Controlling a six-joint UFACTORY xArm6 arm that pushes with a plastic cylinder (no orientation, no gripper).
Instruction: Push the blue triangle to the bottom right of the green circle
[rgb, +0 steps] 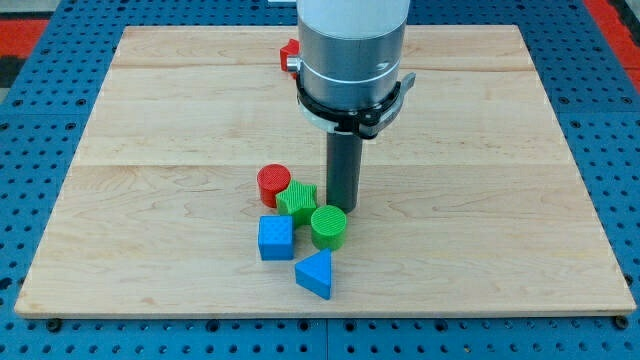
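My tip (343, 207), a bare rod with nothing clamping, touches the green circle's (329, 226) top edge. The blue triangle (316, 273) lies below it, beneath the circle and slightly left. Farther left sit the green block (297, 201), blue cube (276, 238) and red cylinder (273, 185).

The blue triangle (316, 273) lies flat near the board's bottom edge — apex toward the view's left. The green circle (328, 226) stands just above it — apart.
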